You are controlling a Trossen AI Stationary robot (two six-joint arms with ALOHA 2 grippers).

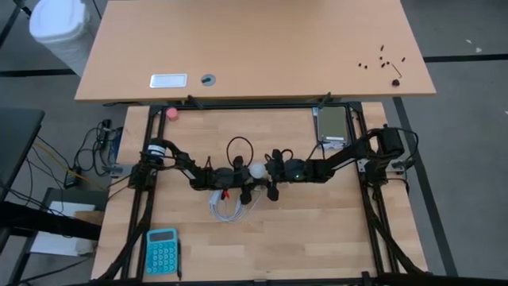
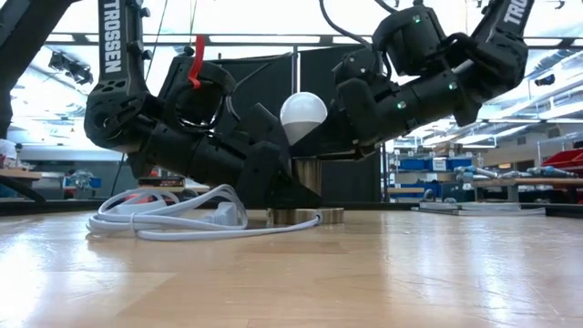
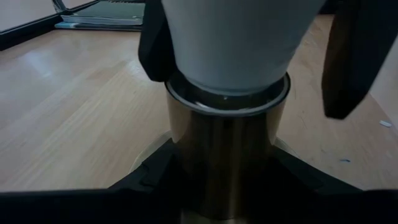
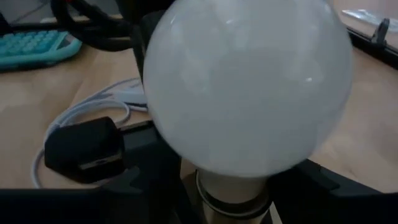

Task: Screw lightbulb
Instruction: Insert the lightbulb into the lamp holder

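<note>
The white frosted lightbulb [image 2: 303, 111] stands upright with its neck [image 3: 230, 56] in the top of a metallic socket [image 3: 224, 149], whose round base disc [image 2: 306, 216] rests on the wooden table. My left gripper [image 2: 273, 193] reaches in low from the table's left and is shut on the socket. My right gripper [image 2: 335, 120] comes slanting down from the table's right and is part open around the bulb. In the high view both grippers meet at the bulb [image 1: 258, 169] at mid-table, and the socket is hidden under it. My left gripper pinches the socket's upright metal cylinder [image 3: 186, 168] between its two fingers, low on the cylinder. The fingers come nearly level from the table's left. The socket stands upright on its base disc on the table. My right gripper has one finger [image 3: 155, 43] on each side of the bulb's tapering lower part [image 3: 180, 37], below the globe. It comes from the table's right, slanting slightly down. The bulb stands upright with its neck in the socket's mouth; where the far finger [image 3: 351, 62] touches lies outside the picture.
The socket's white cord [image 1: 226, 208] lies coiled on the table toward the near edge, with a white plug [image 4: 84, 149]. A teal calculator [image 1: 162, 251] sits near left, a pink ball [image 1: 173, 113] far left, a grey device [image 1: 332, 125] far right.
</note>
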